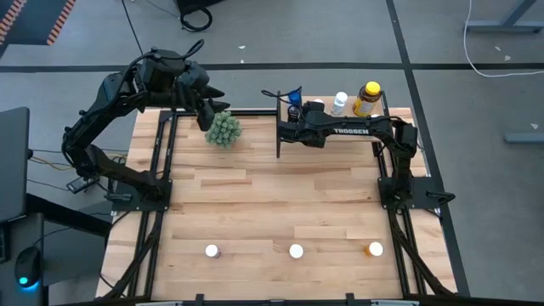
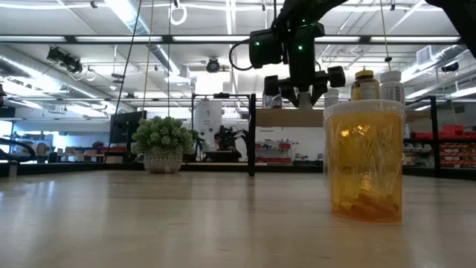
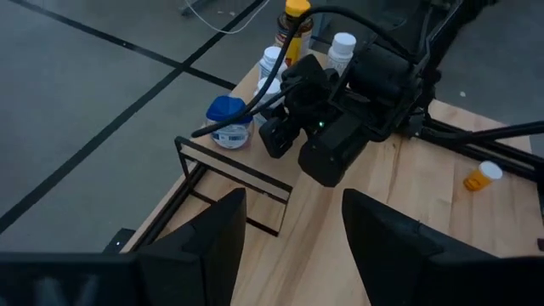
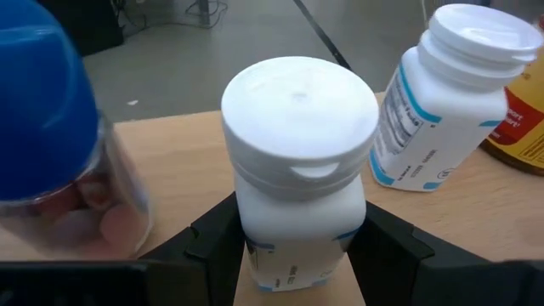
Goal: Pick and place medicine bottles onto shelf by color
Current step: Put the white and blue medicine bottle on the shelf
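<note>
Medicine bottles occupy us at the shelf (image 1: 399,115) along the table's far edge. Our right gripper (image 4: 293,246) has its two fingers closed around a white-capped white bottle (image 4: 297,170), which stands upright, cap up, long axis vertical, at the shelf. Just beside it stand a blue-capped bottle (image 4: 51,144) and another white bottle (image 4: 442,93) that appears tilted in the right wrist view; farther along is the amber bottle with a yellow cap (image 1: 369,98). Our left gripper (image 3: 293,234) hangs with fingers apart and nothing between them, near the green plant (image 1: 223,129). Three more bottles stand upright along the near edge: two white-capped (image 1: 212,251) (image 1: 296,251), one orange (image 1: 375,249).
</note>
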Robot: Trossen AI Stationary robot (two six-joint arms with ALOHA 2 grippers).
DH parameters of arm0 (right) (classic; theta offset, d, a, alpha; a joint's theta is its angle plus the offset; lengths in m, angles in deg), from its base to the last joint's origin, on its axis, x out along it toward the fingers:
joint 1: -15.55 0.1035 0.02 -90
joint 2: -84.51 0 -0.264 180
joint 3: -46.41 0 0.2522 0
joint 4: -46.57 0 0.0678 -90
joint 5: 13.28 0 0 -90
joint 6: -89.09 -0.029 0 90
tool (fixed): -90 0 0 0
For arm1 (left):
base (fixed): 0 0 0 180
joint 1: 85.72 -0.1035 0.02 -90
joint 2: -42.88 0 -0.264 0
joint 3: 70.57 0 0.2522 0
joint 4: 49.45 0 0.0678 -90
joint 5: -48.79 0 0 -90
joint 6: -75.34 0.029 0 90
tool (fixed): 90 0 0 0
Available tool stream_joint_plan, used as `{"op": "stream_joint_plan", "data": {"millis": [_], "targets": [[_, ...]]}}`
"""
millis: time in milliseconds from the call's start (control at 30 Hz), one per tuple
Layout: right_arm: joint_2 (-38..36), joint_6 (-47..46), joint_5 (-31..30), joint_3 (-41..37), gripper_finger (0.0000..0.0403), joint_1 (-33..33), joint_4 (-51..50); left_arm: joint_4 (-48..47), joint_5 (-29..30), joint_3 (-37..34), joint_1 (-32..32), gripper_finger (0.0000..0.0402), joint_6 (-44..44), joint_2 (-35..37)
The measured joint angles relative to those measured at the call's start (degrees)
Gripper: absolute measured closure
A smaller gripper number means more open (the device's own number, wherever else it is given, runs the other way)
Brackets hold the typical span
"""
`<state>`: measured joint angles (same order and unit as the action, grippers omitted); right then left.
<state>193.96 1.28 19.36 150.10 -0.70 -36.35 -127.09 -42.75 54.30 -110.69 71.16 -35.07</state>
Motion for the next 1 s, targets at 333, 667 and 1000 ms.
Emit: {"op": "stream_joint_plan", "data": {"millis": [333, 667, 1000], "targets": [[0.1, 2.1, 2.5, 1.6, 0.0212, 0.5, 0.2, 0.2, 0.0, 0.0, 0.0, 0.0193, -1.1, 0.0], [0.1, 2.7, 3.6, 2.8, 0.0211, 2.6, -0.8, -2.5, 0.0, 0.0, 0.1, 0.0181, 1.5, 0.0], [0.1, 3.9, 2.7, 2.8, 0.0211, 0.0, -2.7, -3.2, 0.0, 0.0, 0.1, 0.0183, 1.8, 0.0]]}}
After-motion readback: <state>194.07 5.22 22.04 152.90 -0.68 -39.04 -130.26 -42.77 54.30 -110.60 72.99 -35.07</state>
